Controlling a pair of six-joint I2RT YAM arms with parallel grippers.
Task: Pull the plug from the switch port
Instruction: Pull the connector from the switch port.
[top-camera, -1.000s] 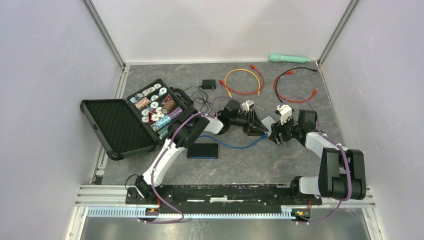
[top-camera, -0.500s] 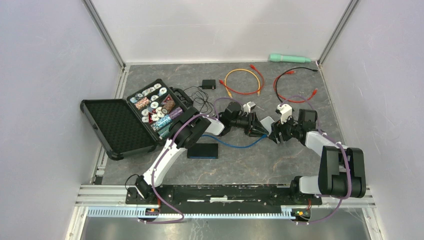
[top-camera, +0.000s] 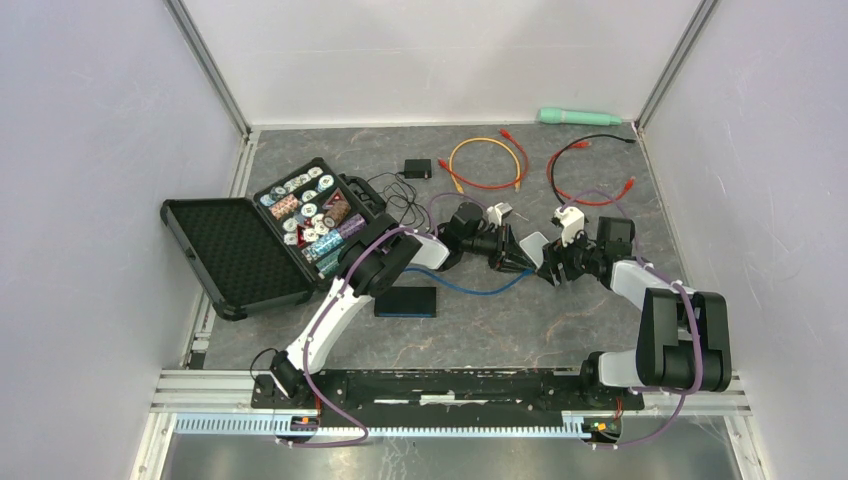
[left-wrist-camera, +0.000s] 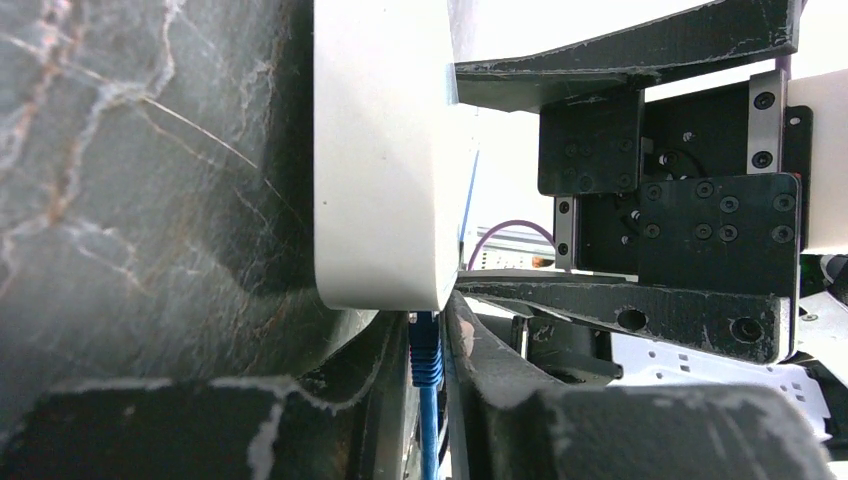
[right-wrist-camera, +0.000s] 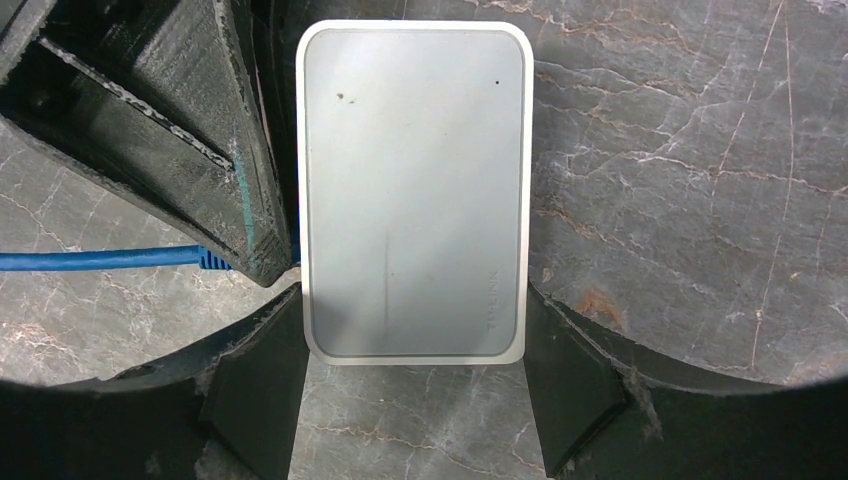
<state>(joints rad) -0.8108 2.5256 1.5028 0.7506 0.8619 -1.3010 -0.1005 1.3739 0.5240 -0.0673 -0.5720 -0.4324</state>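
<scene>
A dark, marbled table (top-camera: 480, 330) carries everything. A white switch (right-wrist-camera: 413, 190) is laid flat on it, between the fingers of the right gripper (top-camera: 550, 265). A blue cable (right-wrist-camera: 100, 260) is trailed across the top from between the fingers of the left gripper (top-camera: 518, 262). Beyond both pairs of fingers, an orange cable (top-camera: 451, 162), a black cable (top-camera: 552, 172), a red cable and a small black box (top-camera: 417, 167) are seen, and a green cylinder (top-camera: 578, 116) is set at the far edge. Well left of the left fingers, an open black case (top-camera: 255, 245) of chips is found, with a flat black device (top-camera: 406, 301) beside it.
</scene>
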